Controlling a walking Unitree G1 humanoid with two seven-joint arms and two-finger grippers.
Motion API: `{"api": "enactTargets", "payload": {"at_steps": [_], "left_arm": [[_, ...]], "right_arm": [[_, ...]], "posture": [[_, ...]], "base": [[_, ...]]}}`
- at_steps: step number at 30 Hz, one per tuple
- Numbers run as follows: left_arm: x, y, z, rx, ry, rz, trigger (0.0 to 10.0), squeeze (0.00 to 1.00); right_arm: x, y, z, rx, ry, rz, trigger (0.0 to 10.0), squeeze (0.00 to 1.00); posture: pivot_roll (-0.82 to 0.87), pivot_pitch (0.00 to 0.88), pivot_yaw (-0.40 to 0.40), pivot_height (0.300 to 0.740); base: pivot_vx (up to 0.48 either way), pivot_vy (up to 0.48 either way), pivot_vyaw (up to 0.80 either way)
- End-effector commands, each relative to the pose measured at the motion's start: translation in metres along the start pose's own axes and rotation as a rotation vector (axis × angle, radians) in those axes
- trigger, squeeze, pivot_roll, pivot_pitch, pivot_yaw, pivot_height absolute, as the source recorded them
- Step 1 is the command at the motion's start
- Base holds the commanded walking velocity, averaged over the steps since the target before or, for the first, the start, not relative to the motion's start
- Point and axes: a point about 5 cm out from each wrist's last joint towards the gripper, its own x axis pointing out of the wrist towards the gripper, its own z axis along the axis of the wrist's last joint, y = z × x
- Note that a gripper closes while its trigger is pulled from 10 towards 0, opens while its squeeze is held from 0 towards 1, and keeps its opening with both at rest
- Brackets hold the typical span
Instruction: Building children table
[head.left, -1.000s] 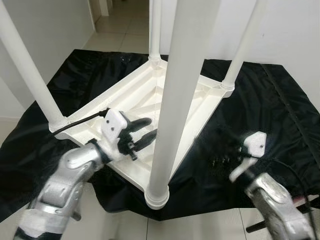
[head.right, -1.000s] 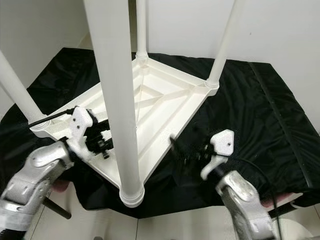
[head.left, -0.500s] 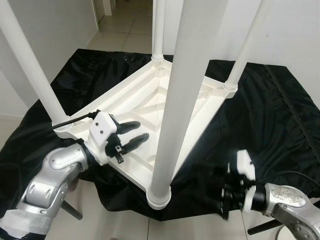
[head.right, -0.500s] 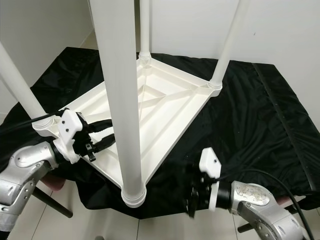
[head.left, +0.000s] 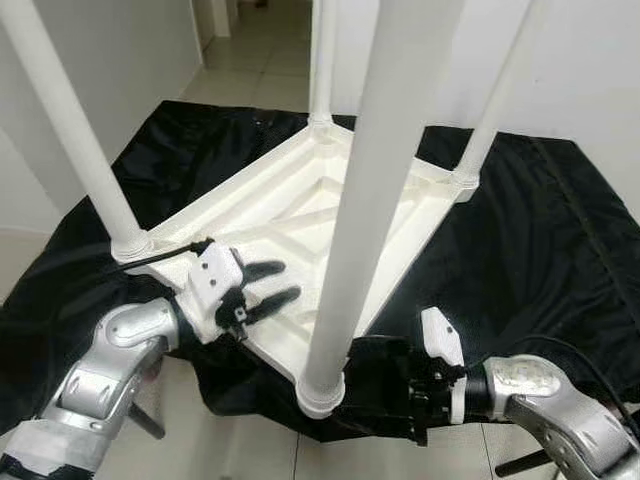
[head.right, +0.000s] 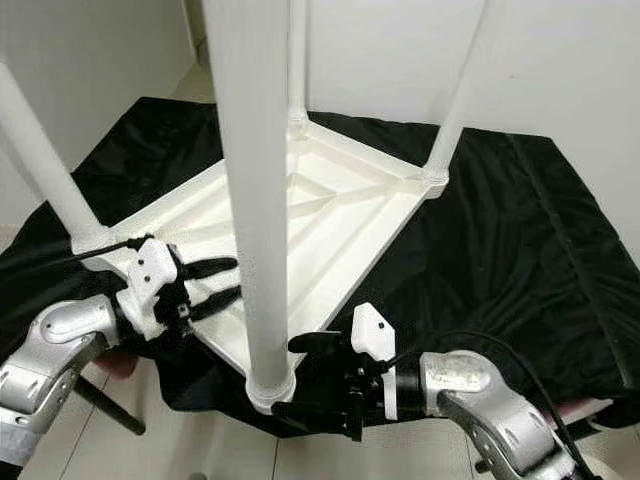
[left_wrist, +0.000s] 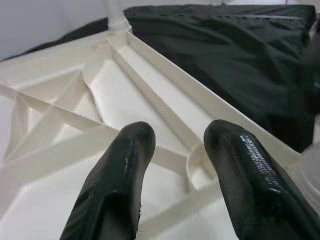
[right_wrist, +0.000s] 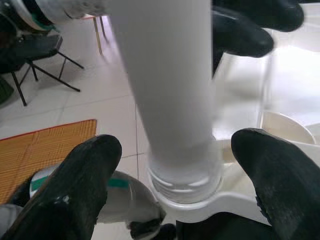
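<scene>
You lose all four table legs (head.left: 375, 180) at the top edge of the head views. The near leg hides part of the tabletop underside (head.left: 300, 210). In the right wrist view that leg looks blurred, and the left arm (right_wrist: 65, 7) is cut off.

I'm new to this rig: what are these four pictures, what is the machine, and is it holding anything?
This is a humanoid robot with two silver arms, each ending in a hand of two black fingers. The two wide pictures come from its head camera, looking down. A white children's table lies upside down on a black cloth, legs up. The other two pictures come from wrist cameras. The left hand hovers open over the table's underside. The right hand is open on either side of the near leg at its base, not yet gripping it.
</scene>
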Motion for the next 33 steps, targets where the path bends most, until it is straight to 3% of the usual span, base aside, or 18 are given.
{"api": "enactTargets", "payload": {"at_steps": [1, 13, 17, 23, 26, 33], "left_arm": [[-0.003, 0.001, -0.007, 0.001, 0.028, -0.006, 10.0, 0.00], [-0.002, 0.008, -0.013, -0.005, 0.022, 0.037, 10.0, 0.00], [-0.001, 0.011, -0.012, -0.013, 0.005, 0.059, 10.0, 0.00], [-0.001, 0.011, -0.014, -0.015, 0.001, 0.068, 10.0, 0.00], [0.000, 0.011, -0.015, -0.025, -0.008, 0.081, 10.0, 0.00], [-0.001, 0.013, -0.017, -0.029, -0.009, 0.088, 10.0, 0.00]], "right_arm": [[0.009, -0.004, -0.005, 0.000, -0.008, -0.015, 10.0, 0.00], [0.047, -0.015, -0.003, 0.007, -0.115, -0.023, 10.0, 0.00], [0.055, -0.020, 0.001, -0.019, -0.191, -0.124, 10.0, 0.00], [0.049, -0.023, -0.001, -0.023, -0.218, -0.195, 10.0, 0.00], [0.022, -0.034, -0.010, -0.017, -0.235, -0.383, 10.0, 0.00], [0.000, -0.041, -0.018, -0.005, -0.239, -0.515, 10.0, 0.00]], "posture": [[0.09, 0.038, -0.016, 0.740], [0.10, 0.034, -0.006, 0.740], [0.10, 0.035, -0.009, 0.740], [0.09, 0.035, -0.011, 0.740], [0.08, 0.037, -0.014, 0.740], [0.07, 0.038, -0.015, 0.740]], "base": [[0.000, 0.000, 0.00], [0.000, 0.000, 0.00], [0.000, 0.000, 0.00], [0.000, 0.000, 0.00], [0.000, 0.000, 0.00], [0.000, 0.000, 0.00]]}}
